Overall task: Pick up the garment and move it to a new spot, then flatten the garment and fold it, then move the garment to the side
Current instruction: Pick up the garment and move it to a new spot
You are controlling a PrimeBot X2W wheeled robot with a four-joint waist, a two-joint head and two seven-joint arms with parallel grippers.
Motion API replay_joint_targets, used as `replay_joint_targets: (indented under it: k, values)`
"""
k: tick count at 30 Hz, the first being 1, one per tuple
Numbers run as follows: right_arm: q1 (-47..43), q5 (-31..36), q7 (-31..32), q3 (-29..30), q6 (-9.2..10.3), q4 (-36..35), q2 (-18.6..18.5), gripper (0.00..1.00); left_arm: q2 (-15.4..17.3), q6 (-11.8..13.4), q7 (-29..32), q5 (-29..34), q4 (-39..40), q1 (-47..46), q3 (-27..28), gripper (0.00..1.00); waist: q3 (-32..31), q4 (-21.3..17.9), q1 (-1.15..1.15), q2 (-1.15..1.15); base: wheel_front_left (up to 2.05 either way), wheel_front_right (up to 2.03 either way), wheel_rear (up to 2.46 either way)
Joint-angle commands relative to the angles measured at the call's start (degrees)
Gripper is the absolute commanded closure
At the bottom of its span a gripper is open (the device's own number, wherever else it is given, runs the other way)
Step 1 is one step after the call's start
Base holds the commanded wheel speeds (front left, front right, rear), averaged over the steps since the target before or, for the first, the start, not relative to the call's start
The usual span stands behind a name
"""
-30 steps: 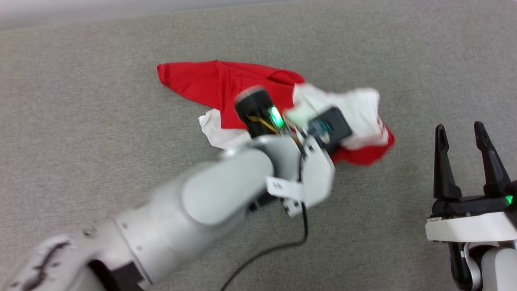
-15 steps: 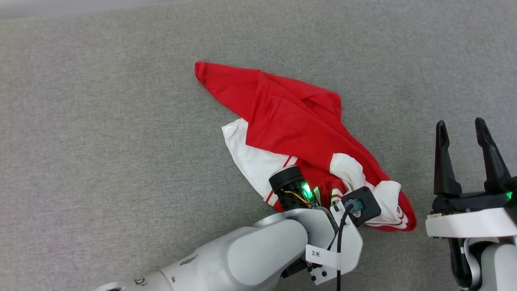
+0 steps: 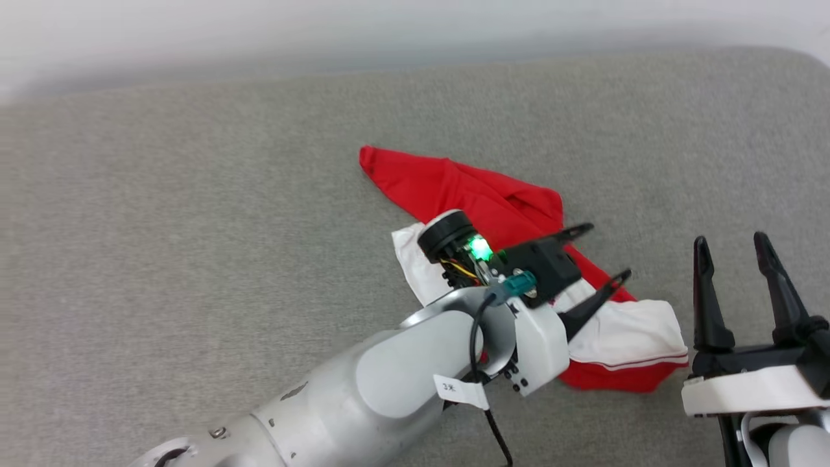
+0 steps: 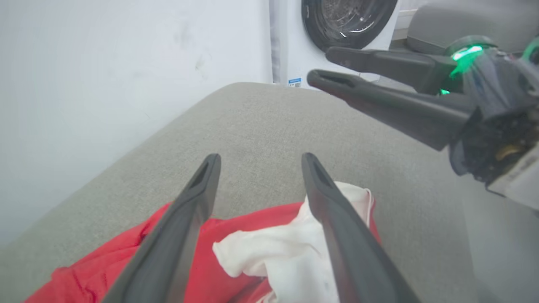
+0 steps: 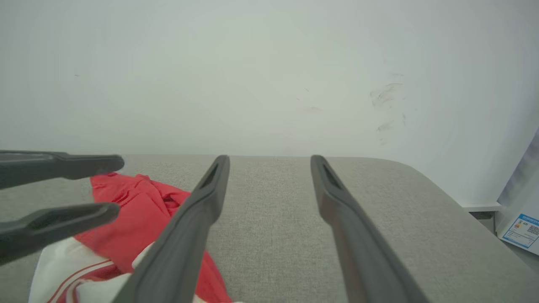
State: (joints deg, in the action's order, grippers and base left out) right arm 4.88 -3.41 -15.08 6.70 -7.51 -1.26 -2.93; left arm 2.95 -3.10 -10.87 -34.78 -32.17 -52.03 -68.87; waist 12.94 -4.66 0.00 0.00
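Observation:
The garment (image 3: pixel 506 207), red with white sleeves and striped trim, lies crumpled on the grey padded surface (image 3: pixel 194 227). My left gripper (image 3: pixel 598 254) hangs just over its right part, open, fingers pointing right, nothing between them. The left wrist view has those fingers (image 4: pixel 260 158) spread above the garment's (image 4: pixel 261 252) white and red folds. My right gripper (image 3: pixel 729 241) stands open and empty at the lower right, a little right of the garment. In the right wrist view it (image 5: pixel 270 160) is over bare surface, with the left gripper (image 5: pixel 118 185) and the garment (image 5: pixel 139 206) to its left.
A white wall (image 5: pixel 269 75) runs behind the surface's far edge. The surface's right end is rounded (image 3: pixel 804 65). A washing machine (image 4: pixel 349 21) stands beyond that end. My right gripper (image 4: pixel 322 65) reaches across the left wrist view's upper right.
My left gripper dragged the garment nearer and to the right, then opened and let it go, and now stands above it. The head camera has tilted. The right gripper stayed open.

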Motion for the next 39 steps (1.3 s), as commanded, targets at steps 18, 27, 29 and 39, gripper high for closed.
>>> replay_joint_targets:
  k: [18,27,29,39]
  values:
    - [-7.1,0.4,-0.1,0.5,0.05,1.0,0.1,0.0,12.1,17.0,-4.4,7.7,15.1,21.2,29.0,0.0,-10.5,7.6,0.0,0.0,0.0,0.0,0.0]
    - [-8.8,-0.7,-0.1,-0.4,0.05,1.9,0.1,0.0,14.6,19.1,-4.3,13.8,22.1,35.2,42.9,0.0,-12.7,9.2,0.0,0.0,0.0,0.0,0.0]
    - [-8.9,-1.0,-0.1,-0.6,0.05,2.0,0.1,0.0,14.6,19.0,-4.3,14.3,22.7,36.5,44.4,0.0,-12.8,9.3,0.0,0.0,0.0,0.0,0.0]
    - [-11.1,-3.6,-0.1,-1.8,0.05,3.0,0.1,0.0,11.8,15.6,-4.4,19.6,26.4,48.8,53.7,0.0,-14.3,8.6,0.0,0.0,0.0,0.0,0.0]
